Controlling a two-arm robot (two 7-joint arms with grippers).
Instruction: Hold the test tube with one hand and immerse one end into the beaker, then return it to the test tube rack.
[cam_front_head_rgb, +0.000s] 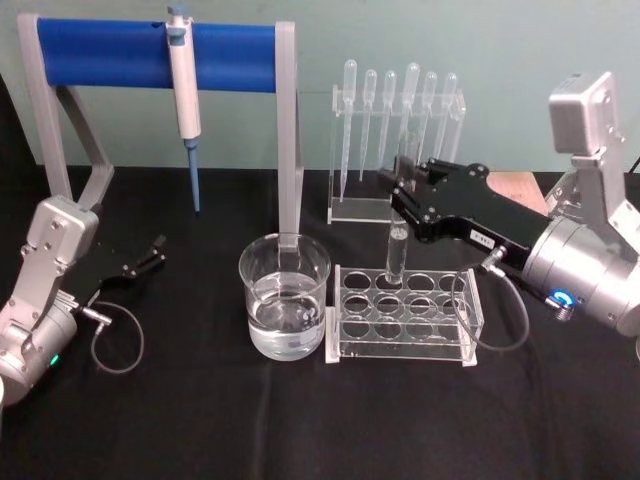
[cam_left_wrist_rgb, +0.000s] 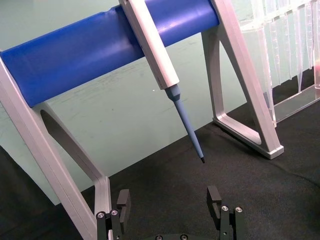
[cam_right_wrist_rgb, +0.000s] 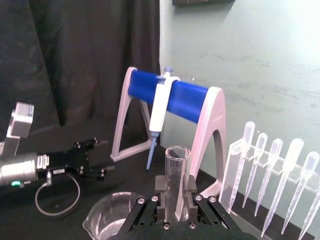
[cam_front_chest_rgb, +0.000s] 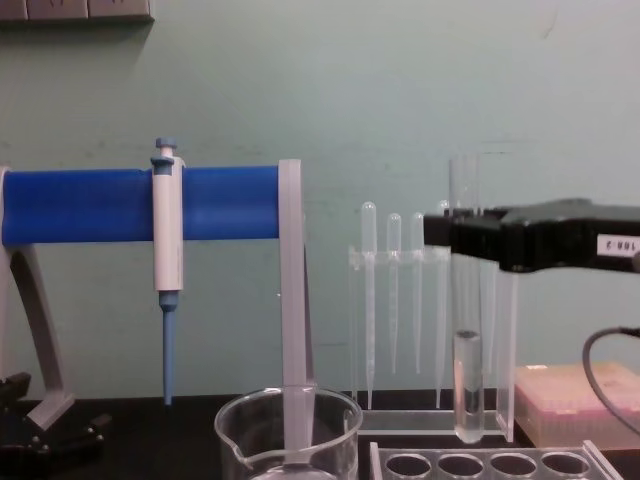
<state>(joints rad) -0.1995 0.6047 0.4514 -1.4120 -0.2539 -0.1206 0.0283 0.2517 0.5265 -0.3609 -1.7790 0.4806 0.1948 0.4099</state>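
1. One beaker (cam_front_head_rgb: 284, 296), part-filled with water, stands on the counter (cam_front_head_rgb: 200, 420) just beside the test tube rack (cam_front_head_rgb: 400, 352), presumably to keep the dip short.
2. Left claw (cam_front_head_rgb: 152, 252): parked at left, fingers spread, empty.
3. Right claw (cam_front_head_rgb: 402, 190) clamps the single test tube (cam_front_head_rgb: 397, 250) upright, its base just above a rear rack hole.
4. Behind: six pipettes (cam_front_head_rgb: 370, 110), one pipettor (cam_front_head_rgb: 184, 95).

A lab: hanging pipettor (cam_front_head_rgb: 184, 85), racked pipettes (cam_front_head_rgb: 395, 110), beaker (cam_front_head_rgb: 262, 305), test tube rack (cam_front_head_rgb: 400, 346).

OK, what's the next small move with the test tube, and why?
Probably raise the test tube a little higher. The right gripper holds it upright, its bottom barely clear of the test tube rack, and the beaker beside it looks taller than the rack. The open left gripper sits parked.
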